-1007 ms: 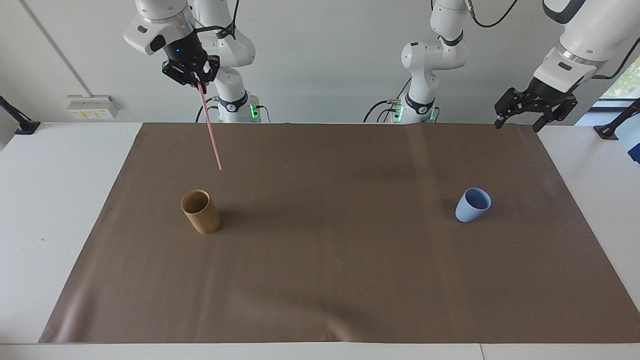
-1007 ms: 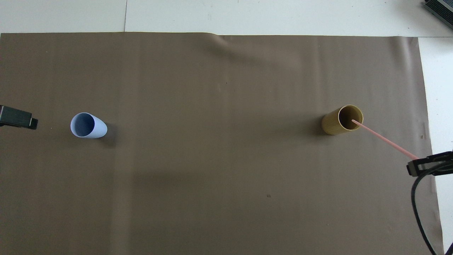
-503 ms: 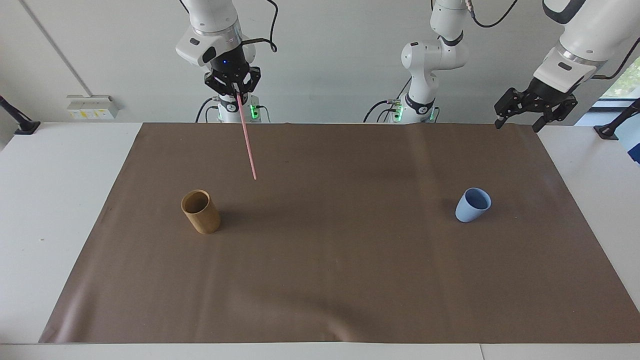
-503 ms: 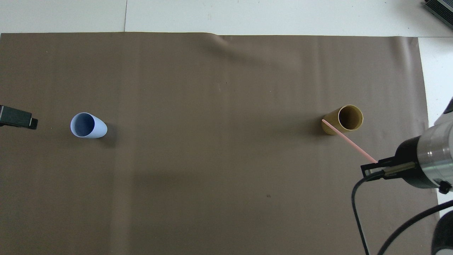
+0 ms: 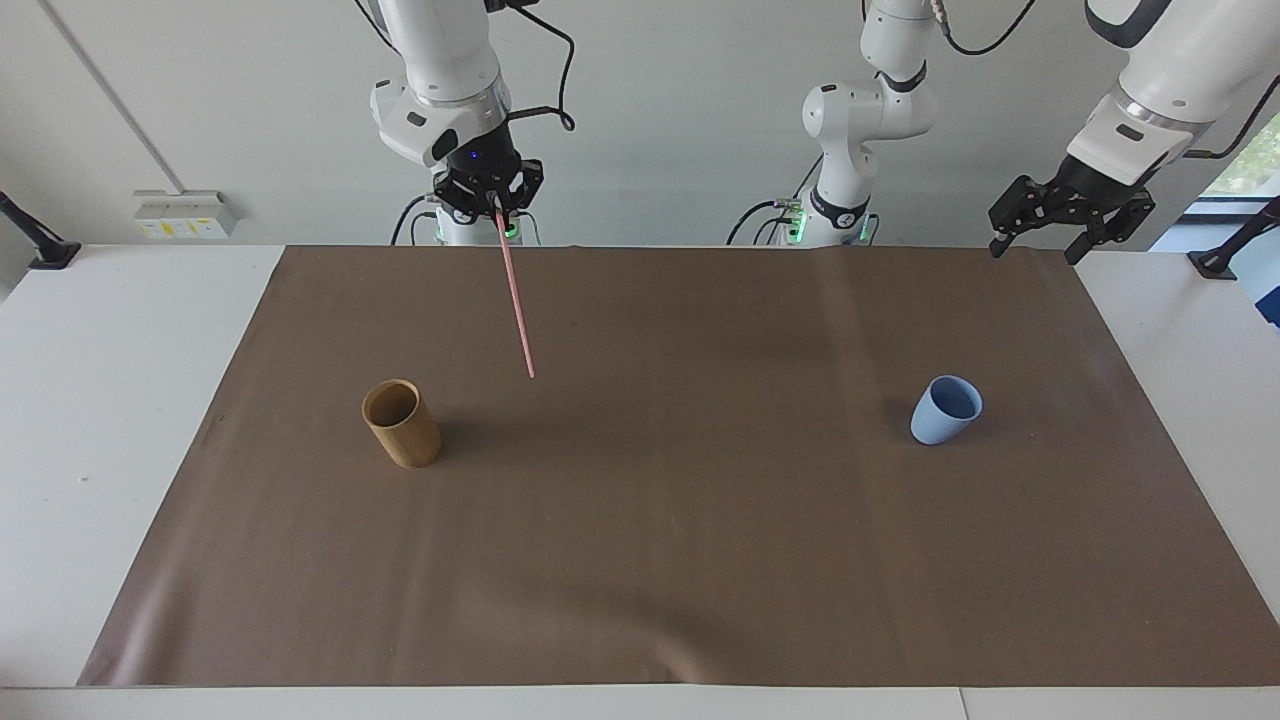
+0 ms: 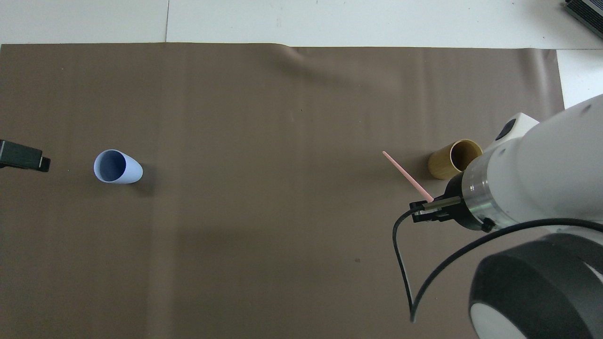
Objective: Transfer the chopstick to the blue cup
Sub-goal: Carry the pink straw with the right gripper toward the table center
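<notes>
My right gripper (image 5: 496, 208) (image 6: 429, 203) is shut on the top end of the pink chopstick (image 5: 516, 297) (image 6: 408, 176). The stick hangs slanted in the air over the brown mat, its lower tip clear of the tan cup (image 5: 401, 423) (image 6: 451, 160). The blue cup (image 5: 945, 409) (image 6: 117, 167) stands upright on the mat toward the left arm's end. My left gripper (image 5: 1040, 232) (image 6: 33, 159) waits raised and open over the mat's edge at that end, holding nothing.
A brown mat (image 5: 660, 560) (image 6: 264, 117) covers most of the white table. The tan cup stands on it toward the right arm's end. A black cable (image 6: 424, 282) loops down from the right wrist.
The right arm has carried the chopstick away from above the tan cup, toward the table's middle and a little lower. The left arm has not moved.
</notes>
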You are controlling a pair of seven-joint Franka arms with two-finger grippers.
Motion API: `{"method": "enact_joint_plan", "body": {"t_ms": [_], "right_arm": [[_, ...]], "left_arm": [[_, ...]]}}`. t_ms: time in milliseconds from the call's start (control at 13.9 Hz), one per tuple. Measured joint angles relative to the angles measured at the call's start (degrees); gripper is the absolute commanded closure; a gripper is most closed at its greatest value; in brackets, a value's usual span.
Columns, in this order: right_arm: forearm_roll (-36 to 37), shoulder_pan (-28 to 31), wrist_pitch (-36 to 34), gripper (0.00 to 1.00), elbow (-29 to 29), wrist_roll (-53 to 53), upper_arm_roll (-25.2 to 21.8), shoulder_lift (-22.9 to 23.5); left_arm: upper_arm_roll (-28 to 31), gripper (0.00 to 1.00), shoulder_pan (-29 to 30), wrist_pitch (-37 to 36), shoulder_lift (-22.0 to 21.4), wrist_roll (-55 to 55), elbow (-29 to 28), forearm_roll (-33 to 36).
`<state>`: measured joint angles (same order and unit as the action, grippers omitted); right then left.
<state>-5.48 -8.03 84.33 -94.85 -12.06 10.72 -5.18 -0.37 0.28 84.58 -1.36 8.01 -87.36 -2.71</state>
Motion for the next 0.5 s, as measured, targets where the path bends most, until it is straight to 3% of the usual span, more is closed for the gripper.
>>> {"method": "enact_joint_plan", "body": {"t_ms": [503], "right_arm": [[-2.1,-8.4,5.4,1.00,-0.8,-13.8,0.1,1.6]], "left_arm": [[0.0,0.00,0.0,0.0,0.0,0.0,0.0,0.0]]}}
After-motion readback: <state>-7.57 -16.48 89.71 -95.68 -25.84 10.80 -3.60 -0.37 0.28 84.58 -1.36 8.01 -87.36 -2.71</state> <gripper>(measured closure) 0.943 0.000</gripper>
